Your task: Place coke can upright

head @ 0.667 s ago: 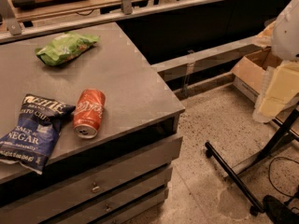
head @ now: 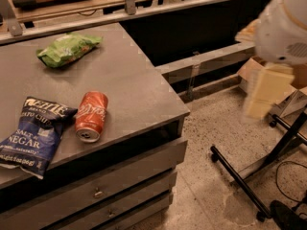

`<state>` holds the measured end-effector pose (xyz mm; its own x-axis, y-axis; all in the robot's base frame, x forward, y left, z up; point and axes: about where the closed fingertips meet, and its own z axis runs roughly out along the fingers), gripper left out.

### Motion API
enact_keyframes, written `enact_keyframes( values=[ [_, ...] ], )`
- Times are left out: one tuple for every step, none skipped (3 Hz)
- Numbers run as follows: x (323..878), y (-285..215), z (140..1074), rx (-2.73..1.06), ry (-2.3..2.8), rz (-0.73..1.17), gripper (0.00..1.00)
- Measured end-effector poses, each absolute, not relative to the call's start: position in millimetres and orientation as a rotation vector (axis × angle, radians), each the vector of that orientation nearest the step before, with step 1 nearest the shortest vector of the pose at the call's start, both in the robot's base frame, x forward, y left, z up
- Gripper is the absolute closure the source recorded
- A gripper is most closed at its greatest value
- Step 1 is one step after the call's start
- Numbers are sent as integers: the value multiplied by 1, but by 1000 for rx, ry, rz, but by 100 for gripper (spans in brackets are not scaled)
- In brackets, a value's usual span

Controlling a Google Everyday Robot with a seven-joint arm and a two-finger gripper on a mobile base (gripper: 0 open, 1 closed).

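Note:
The coke can, red with white script, lies on its side on the grey cabinet top. Its silver top faces the front edge. It lies right beside the blue chip bag. My gripper, cream-coloured under the white arm, hangs over the floor at the right, well off the cabinet and far from the can. It holds nothing that I can see.
A green chip bag lies at the back of the cabinet top. Drawers run below the top. A black stand's legs and cardboard boxes are on the speckled floor at the right. A rail runs behind the cabinet.
The arm and gripper have moved a little to the left, toward the cabinet. The can and both bags have not moved.

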<state>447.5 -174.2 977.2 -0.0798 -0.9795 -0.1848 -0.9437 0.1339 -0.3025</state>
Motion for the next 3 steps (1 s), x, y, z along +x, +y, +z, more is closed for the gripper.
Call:
enact_keyframes(
  values=[
    [463,-97,975,-2136,1807,-189,0],
    [467,-17,962,-2407,1515,-246,0],
    [466,15,965,-2470,1405,-272,0]
  ],
)
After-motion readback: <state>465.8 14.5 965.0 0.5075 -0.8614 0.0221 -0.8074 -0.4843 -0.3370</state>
